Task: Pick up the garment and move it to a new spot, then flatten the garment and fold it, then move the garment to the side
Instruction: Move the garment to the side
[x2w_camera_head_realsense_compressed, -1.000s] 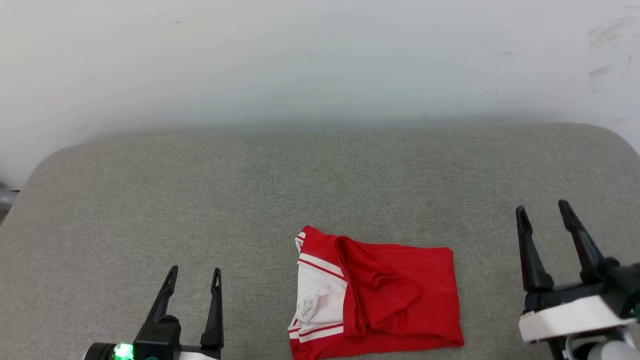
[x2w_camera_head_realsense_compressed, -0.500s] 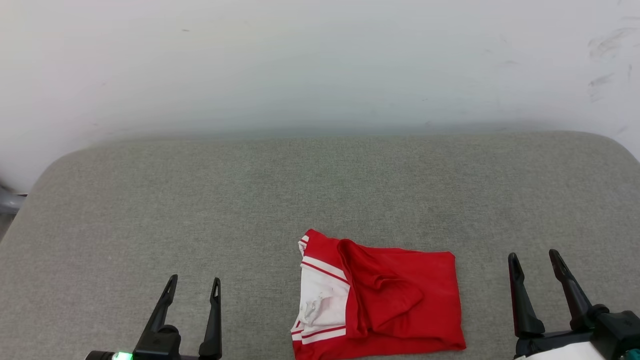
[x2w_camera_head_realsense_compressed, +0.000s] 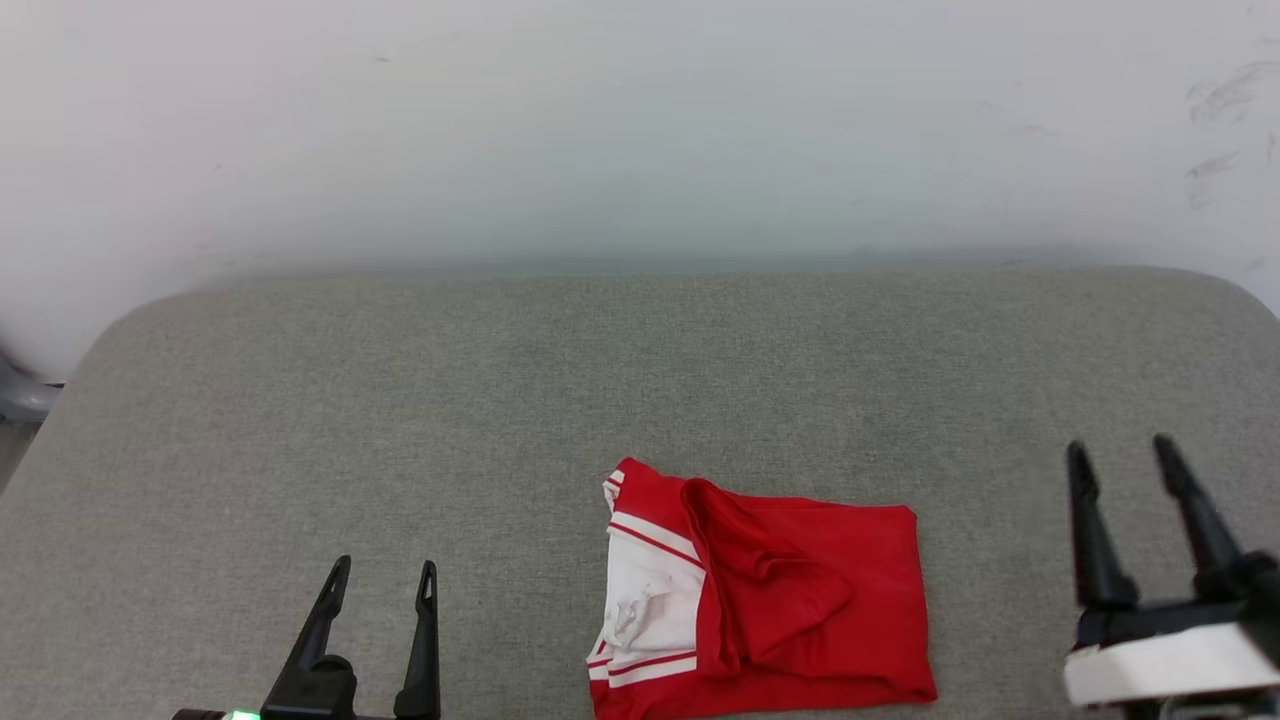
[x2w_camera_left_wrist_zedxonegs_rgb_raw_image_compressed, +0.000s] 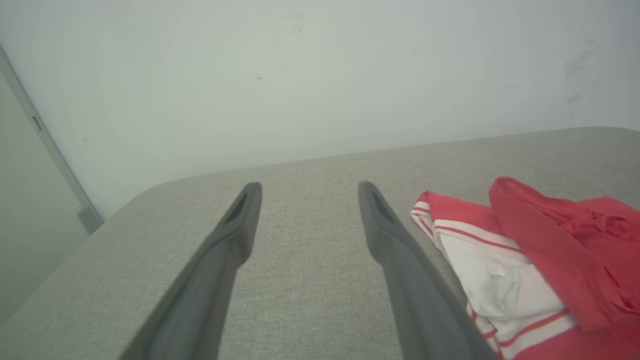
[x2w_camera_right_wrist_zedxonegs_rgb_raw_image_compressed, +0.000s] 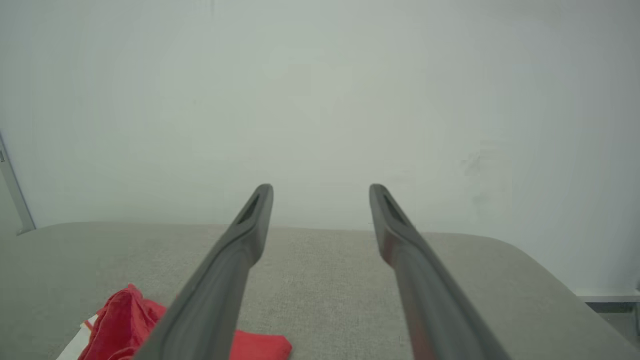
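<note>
- Head view: garment (x2w_camera_head_realsense_compressed: 800, 610) is lying folded on the grey pad (x2w_camera_head_realsense_compressed: 500, 400), near its front edge, between left gripper (x2w_camera_head_realsense_compressed: 386, 563) and right gripper (x2w_camera_head_realsense_compressed: 1118, 444); both are showing 2 fingers apart, empty.
- Left wrist view: garment is lying just right of the spread fingers.
- Right wrist view: garment is showing lower left, behind the spread fingers.

Folded red jersey (x2w_camera_left_wrist_zedxonegs_rgb_raw_image_compressed: 525, 260) with white sleeve cut off at left wrist view's right edge, partly hidden behind a finger of the right gripper (x2w_camera_right_wrist_zedxonegs_rgb_raw_image_compressed: 320, 191), base of the left gripper (x2w_camera_head_realsense_compressed: 386, 566) cropped in head view
</note>
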